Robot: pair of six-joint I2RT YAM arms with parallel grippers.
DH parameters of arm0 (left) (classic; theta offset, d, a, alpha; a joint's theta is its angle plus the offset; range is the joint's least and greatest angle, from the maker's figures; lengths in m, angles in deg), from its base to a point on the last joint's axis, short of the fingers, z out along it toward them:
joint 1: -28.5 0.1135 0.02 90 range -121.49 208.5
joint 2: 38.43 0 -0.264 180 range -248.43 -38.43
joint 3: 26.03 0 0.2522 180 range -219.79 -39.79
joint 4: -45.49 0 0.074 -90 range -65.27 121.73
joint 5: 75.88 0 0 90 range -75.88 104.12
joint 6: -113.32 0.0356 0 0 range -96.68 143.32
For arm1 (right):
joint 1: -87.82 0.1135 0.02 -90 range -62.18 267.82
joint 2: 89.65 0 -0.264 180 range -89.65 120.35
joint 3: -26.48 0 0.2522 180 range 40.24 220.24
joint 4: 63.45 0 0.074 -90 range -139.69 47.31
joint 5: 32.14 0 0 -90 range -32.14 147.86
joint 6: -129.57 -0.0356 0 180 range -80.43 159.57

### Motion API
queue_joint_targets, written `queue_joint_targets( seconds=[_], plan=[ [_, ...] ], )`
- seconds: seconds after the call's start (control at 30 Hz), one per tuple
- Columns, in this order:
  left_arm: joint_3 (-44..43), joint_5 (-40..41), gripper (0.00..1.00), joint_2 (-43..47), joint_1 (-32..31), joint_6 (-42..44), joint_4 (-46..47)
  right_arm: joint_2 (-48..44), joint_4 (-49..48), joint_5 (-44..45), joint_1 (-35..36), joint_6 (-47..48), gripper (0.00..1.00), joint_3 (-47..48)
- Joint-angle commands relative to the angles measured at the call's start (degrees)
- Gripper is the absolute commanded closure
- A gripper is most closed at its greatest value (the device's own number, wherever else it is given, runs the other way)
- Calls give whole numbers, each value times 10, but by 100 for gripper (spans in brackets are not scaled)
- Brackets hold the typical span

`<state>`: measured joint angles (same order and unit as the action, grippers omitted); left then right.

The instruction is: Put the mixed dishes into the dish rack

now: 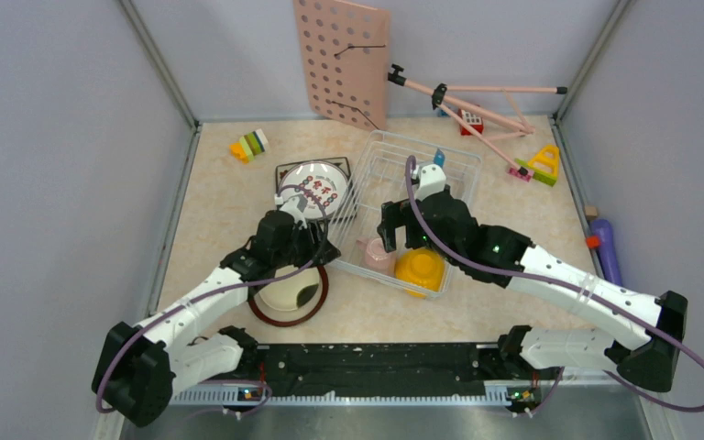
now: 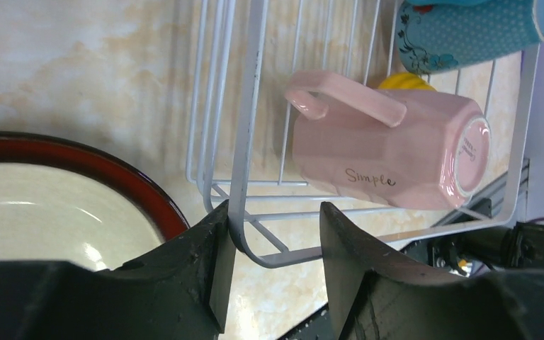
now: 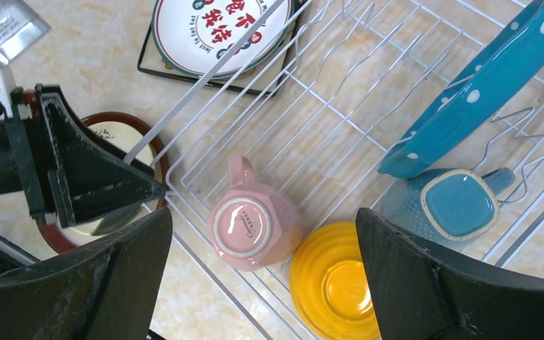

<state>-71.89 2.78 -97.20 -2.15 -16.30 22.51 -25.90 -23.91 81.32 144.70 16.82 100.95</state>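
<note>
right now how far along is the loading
Done: pink cup, yellow bowl, blue-grey mug, blue polka-dot plate in the dish rack. In hand: nothing; left gripper straddles its corner rim, right gripper open above. Left: white plate with characters, square floral plate, cream plate, brown-rimmed plate.

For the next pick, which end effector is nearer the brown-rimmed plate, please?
Left. The left end effector sits at the brown-rimmed plate's far edge; the right end effector hangs over the dish rack.
</note>
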Motion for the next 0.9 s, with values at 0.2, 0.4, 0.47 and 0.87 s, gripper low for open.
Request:
queue_joint_targets(
  seconds=[0.2, 0.4, 0.47, 0.87],
  plan=[
    [8, -22, 45, 35, -99, -30, -4, -24, -34, 16, -2, -18, 3, -14],
    [-59, 59, 39, 89, -99, 5, -135, -35, -29, 26, -2, -23, 3, -13],
    [-78, 129, 37, 117, -98, 10, -174, -48, -35, 31, -2, -22, 3, -21],
    [-54, 268, 27, 157, -23, -103, -229, -85, -57, 46, -11, -5, 4, -52]
  ],
)
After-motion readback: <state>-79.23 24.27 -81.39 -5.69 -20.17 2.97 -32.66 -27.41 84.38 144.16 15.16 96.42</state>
